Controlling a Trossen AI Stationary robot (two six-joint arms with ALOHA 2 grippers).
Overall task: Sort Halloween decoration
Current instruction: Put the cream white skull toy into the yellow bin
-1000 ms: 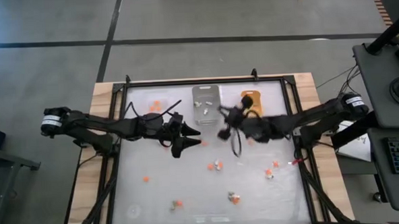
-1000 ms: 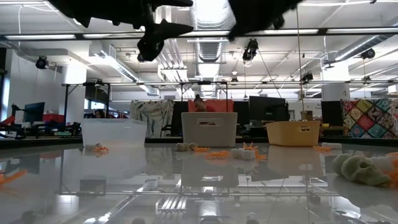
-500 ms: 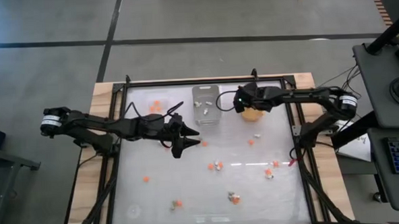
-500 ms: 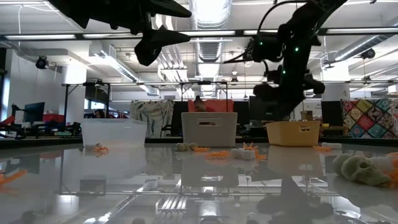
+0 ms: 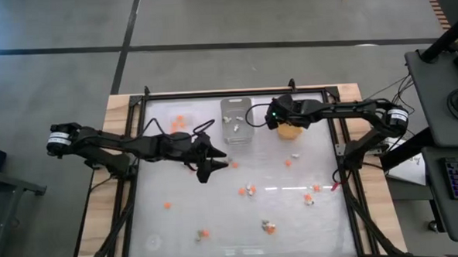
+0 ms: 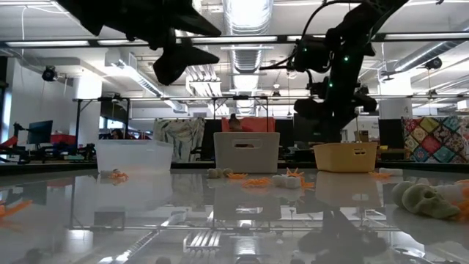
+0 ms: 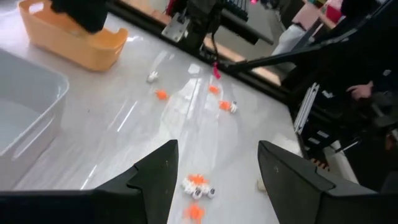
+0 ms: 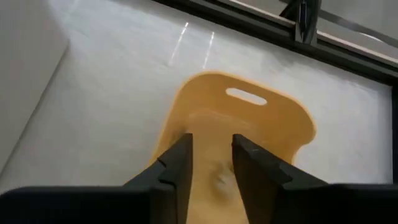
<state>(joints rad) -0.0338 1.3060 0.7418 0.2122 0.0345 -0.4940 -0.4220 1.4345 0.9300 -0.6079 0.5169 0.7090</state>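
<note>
My right gripper (image 8: pixel 211 165) hangs open above the orange-yellow tray (image 5: pixel 292 129) at the table's far right. Nothing is between its fingers. A small blurred shape (image 8: pixel 217 177) shows inside the tray below them. My left gripper (image 7: pixel 214 180) hovers open above mid-table, left of centre (image 5: pixel 215 155), just beside a small orange trinket (image 7: pixel 198 185). Several Halloween decorations lie loose on the table, among them orange ones (image 5: pixel 166 205) and white-and-orange ones (image 5: pixel 249 190). A grey skull (image 6: pixel 425 199) lies near the low camera.
A clear tray (image 5: pixel 178 123) with orange trinkets and a grey tray (image 5: pixel 236 116) with pale ones stand left of the orange-yellow tray along the far edge. A black frame (image 5: pixel 235 92) rims the table. The near half holds only scattered trinkets.
My right gripper has swung from above mid-table toward the far edge and down, turning as it went. It has hung nearly still over the orange-yellow tray for the last half second. My left gripper has tipped slightly downward in place.
</note>
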